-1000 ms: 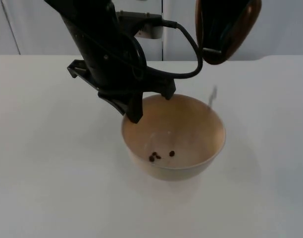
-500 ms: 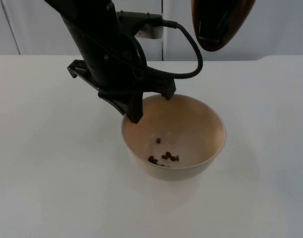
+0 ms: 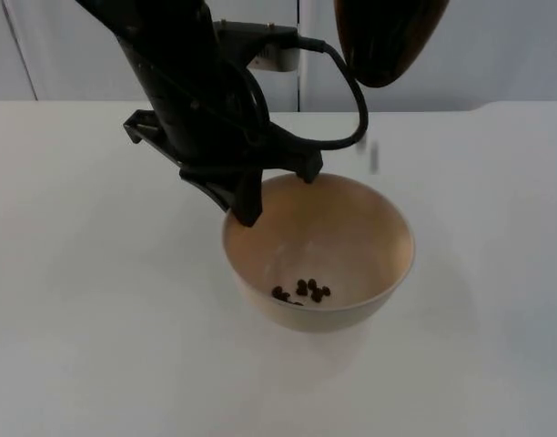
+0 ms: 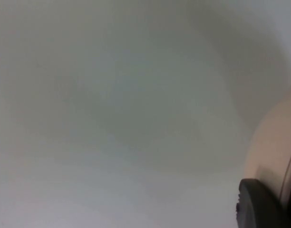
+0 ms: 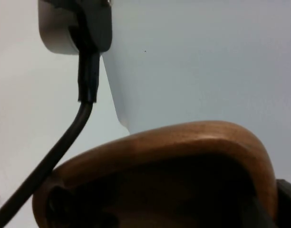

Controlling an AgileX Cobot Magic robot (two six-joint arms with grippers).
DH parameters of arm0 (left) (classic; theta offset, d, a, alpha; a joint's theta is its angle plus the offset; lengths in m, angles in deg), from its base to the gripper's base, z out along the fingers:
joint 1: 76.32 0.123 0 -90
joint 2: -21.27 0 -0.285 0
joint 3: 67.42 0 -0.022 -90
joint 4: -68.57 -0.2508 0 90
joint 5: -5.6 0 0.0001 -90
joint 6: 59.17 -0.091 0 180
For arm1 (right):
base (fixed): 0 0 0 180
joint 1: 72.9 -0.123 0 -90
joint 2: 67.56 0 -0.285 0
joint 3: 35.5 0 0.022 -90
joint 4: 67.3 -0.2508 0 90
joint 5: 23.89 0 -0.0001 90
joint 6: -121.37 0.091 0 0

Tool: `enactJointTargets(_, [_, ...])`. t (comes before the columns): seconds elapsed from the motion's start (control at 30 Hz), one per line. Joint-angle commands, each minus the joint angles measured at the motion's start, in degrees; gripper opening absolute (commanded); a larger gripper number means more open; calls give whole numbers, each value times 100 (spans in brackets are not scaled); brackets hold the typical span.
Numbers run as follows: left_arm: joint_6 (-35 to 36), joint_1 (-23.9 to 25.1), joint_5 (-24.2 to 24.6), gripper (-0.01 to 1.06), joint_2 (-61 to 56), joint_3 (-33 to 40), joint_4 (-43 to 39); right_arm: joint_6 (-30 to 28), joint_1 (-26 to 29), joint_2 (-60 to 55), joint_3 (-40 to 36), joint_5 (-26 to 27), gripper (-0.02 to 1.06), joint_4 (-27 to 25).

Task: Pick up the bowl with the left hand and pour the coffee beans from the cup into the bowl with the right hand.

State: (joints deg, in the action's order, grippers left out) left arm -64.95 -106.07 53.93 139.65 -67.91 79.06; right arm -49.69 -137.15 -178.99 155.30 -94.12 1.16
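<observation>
In the bowl [image 3: 351,228]: coffee beans [image 3: 303,291].

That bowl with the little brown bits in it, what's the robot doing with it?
The left gripper grips the rim of the cream bowl. The right arm holds a brown wooden cup tipped high above the bowl, to pour coffee beans in. A small cluster of coffee beans lies on the bowl's bottom, so some have landed. The bowl sits over the white table.
</observation>
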Motion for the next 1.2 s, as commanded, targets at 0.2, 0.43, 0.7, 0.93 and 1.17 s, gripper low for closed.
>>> enactJointTargets(0.2, [6, -23, -10, 0, -20, -18, 59, -67, -42, 58, -25, 26, 0, 131])
enactJointTargets(0.43, [6, -23, 25, 0, -20, -18, 59, -51, -18, 95, -25, 26, 0, -117])
enactJointTargets(0.7, [6, -23, 38, 0, -20, -18, 59, -22, 118, 324, -25, 26, 0, -273])
enactJointTargets(0.93, [6, -23, 38, 0, -20, -18, 59, 107, 184, 403, -25, 26, 0, -514])
enactJointTargets(1.17, [6, -23, 61, 0, -20, -18, 59, 324, 543, 465, -25, 26, 0, -1014])
